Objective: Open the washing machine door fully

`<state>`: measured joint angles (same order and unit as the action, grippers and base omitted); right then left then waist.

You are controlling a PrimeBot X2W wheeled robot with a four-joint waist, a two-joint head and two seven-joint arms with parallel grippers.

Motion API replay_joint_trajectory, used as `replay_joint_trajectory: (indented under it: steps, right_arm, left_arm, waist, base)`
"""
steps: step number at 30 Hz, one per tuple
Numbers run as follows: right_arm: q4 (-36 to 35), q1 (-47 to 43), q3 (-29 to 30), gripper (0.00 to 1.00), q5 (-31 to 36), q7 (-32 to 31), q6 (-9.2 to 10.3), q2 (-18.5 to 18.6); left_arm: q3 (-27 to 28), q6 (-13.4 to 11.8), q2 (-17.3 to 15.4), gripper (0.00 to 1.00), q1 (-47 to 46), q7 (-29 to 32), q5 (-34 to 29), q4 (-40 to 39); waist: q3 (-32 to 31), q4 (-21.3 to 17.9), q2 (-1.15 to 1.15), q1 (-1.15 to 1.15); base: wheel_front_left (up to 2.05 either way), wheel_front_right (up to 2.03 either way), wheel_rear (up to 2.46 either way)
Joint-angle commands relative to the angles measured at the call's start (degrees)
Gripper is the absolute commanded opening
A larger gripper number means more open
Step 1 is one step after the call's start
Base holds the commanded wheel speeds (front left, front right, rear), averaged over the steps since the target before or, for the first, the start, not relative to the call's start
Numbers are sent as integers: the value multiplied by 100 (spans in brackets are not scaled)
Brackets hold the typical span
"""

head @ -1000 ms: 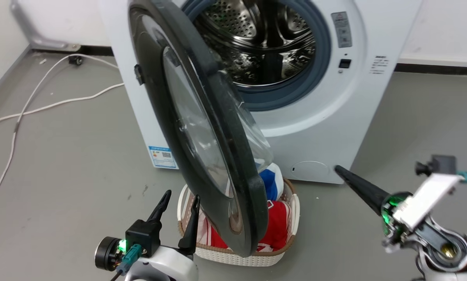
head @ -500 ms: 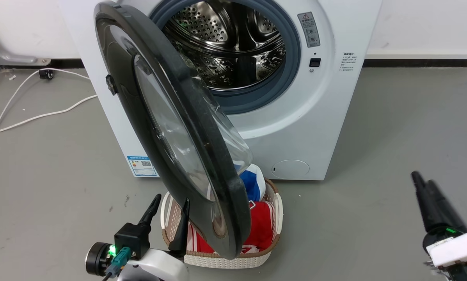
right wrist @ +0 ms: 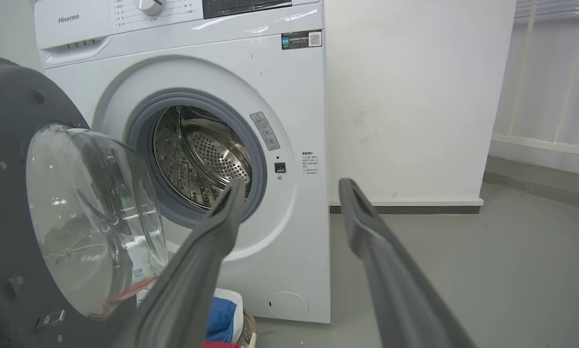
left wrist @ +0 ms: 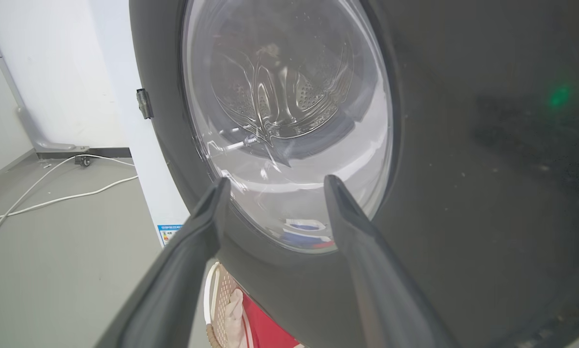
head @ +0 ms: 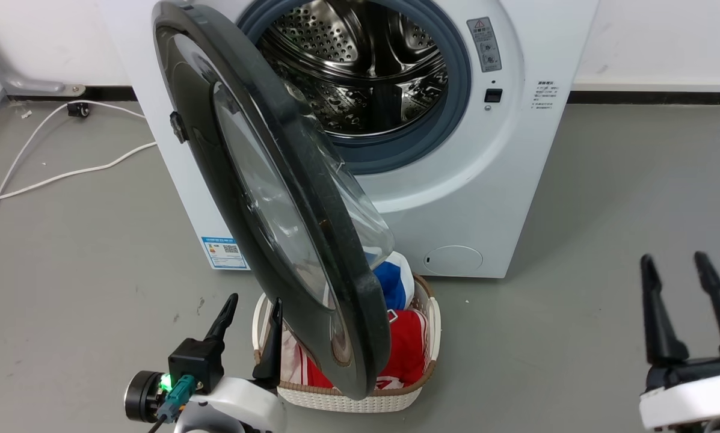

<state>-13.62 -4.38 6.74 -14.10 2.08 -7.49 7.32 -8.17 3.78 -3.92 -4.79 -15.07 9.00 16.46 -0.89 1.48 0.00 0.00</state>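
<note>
From the head view, you see the washing machine door [head: 275, 198] swung out from the washing machine [head: 456, 198], hinged on the view's left side and standing almost edge-on to the camera. Its lower rim hangs over a white laundry basket [head: 360, 400] on the grey floor [head: 95, 252]. The basket holds a red cloth [head: 411, 352] and a blue and white cloth [head: 393, 279]. The steel drum [head: 360, 66] lies bare inside its grey gasket [head: 411, 150]. A blue energy sticker [head: 222, 252] sits low on the machine's front at the left, and a round filter cover [head: 453, 260] sits low at the right. Your left claw [head: 254, 300] is at the lower left, released and empty. One finger is just beside the door's outer face, and you cannot tell whether it touches. Your right claw [head: 672, 258] is at the lower right, well apart from the machine, its fingers spread with nothing between them. A white cable [head: 53, 177] trails across the floor at the left.

From the left wrist view, the two spread fingers rise in front of the door's glossy outer face, with the lower part of the clear window between them. The basket's rim shows below.

From the right wrist view, you look at the machine's front and the open drum mouth. The door's inner side, with its bulging glass bowl, stands at the left. The parted fingers hold nothing, and a white wall [right wrist: 415, 96] stands behind.
</note>
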Motion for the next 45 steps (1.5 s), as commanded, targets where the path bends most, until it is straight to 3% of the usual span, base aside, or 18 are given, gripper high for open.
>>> replay_joint_trajectory:
  steps: [1, 16, 30, 31, 32, 34, 45]
  right_arm:
    - [79, -132, -48, 100, 130, 47, -1, -33]
    - [1408, -195, -253, 100, 478, 566, -1, -35]
    - [1527, -80, -327, 100, 625, 633, 0, -4]
    - [1513, -81, -334, 100, 642, 629, 0, -8]
    - [1504, -84, -338, 100, 657, 624, 0, -13]
    - [1487, -95, -338, 100, 669, 617, 0, -25]
    - [1388, -70, -290, 100, 680, 623, 0, -115]
  left_arm:
    - [16, -32, -4, 100, -64, -14, -2, 7]
    - [15, -61, 15, 100, -6, -14, -20, 43]
    - [-3, -59, 26, 100, 42, -14, 13, 73]
    - [-4, -54, 26, 79, 39, -14, 16, 84]
    - [-8, -49, 27, 32, 34, -14, 18, 88]
    - [-10, -44, 27, 0, 29, -14, 19, 103]
    - [226, -245, -24, 0, -198, 184, 238, -241]
  waist:
    - [-2, 14, 0, 0]
    - [-40, 96, 0, 0]
    - [-39, 95, 0, 0]
    - [-39, 92, 0, 0]
    - [-39, 90, 0, 0]
    - [-43, 86, 0, 0]
    - [-68, 42, 0, 0]
  base:
    - [0, 0, 0]
    - [0, 0, 0]
    - [0, 0, 0]
    - [0, 0, 0]
    - [0, 0, 0]
    - [0, 0, 0]
    - [0, 0, 0]
